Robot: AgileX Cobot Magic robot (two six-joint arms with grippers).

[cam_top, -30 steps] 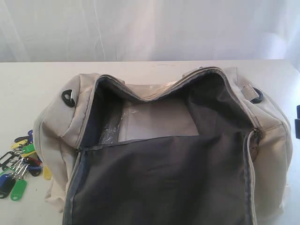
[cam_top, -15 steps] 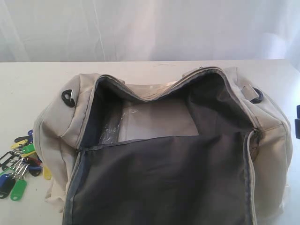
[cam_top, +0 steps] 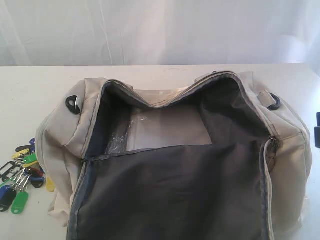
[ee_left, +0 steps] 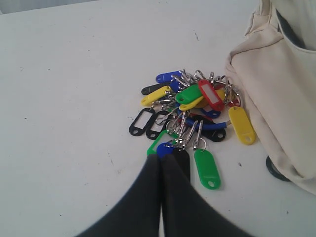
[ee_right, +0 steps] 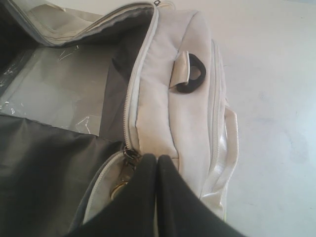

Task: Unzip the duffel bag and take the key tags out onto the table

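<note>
The key tags (ee_left: 190, 106) lie on the surface (ee_left: 74, 98) beside the open duffel bag (cam_top: 292, 165), just ahead of the left fingers (ee_left: 140, 197), which are pressed together. The right fingers (ee_right: 175, 197), likewise together, are up in the air, well short of its zipper pull (ee_right: 129, 157).

Unzipped duffel bag (cam_top: 175, 190) — key tags (ee_left: 190, 111) on table (ee_left: 64, 74) beside it.

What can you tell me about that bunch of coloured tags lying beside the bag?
The key tags are a loose heap of small plastic tabs, green, yellow, blue, red and black, some with white label windows, joined by metal rings. They lie on the white table, outside the duffel bag, one yellow tag right beside its cream side. The left gripper, jaws shut, is at the heap's edge; whether it touches is unclear.
</note>
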